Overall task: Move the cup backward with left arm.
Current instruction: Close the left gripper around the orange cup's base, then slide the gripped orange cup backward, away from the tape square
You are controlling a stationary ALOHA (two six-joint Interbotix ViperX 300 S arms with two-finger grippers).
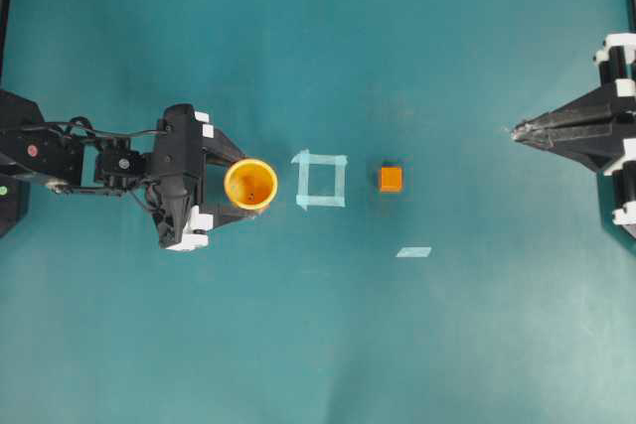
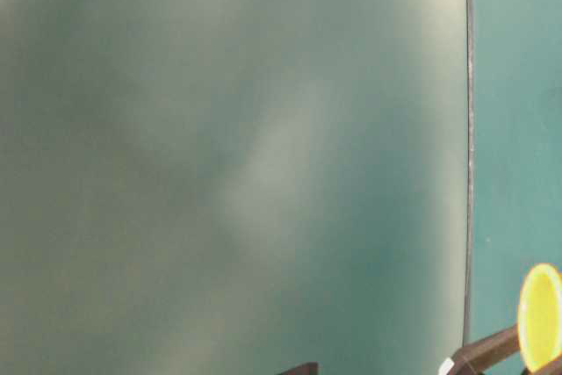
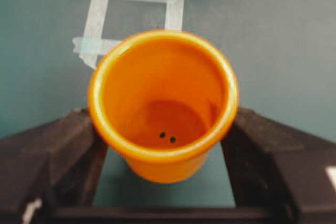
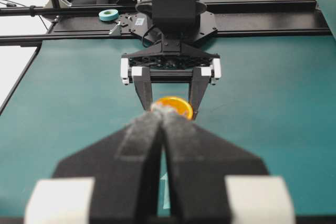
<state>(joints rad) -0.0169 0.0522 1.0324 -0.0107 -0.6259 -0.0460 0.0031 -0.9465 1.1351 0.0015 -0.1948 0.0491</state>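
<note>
The orange-yellow cup (image 1: 250, 184) stands upright on the teal table, left of a tape square (image 1: 320, 179). My left gripper (image 1: 238, 186) reaches in from the left with one finger on each side of the cup. In the left wrist view the cup (image 3: 163, 103) fills the space between the black fingers (image 3: 63, 145), which press against its rim on both sides. The right wrist view shows the cup (image 4: 179, 106) partly hidden behind my right gripper (image 4: 164, 111). The right gripper (image 1: 515, 131) rests at the far right edge, shut and empty.
A small orange cube (image 1: 391, 179) lies right of the tape square, and a loose tape strip (image 1: 413, 252) lies in front of it. A tape roll (image 4: 108, 14) sits on the frame beside the left arm. The table-level view is mostly blur, with the cup (image 2: 540, 318) at its lower right.
</note>
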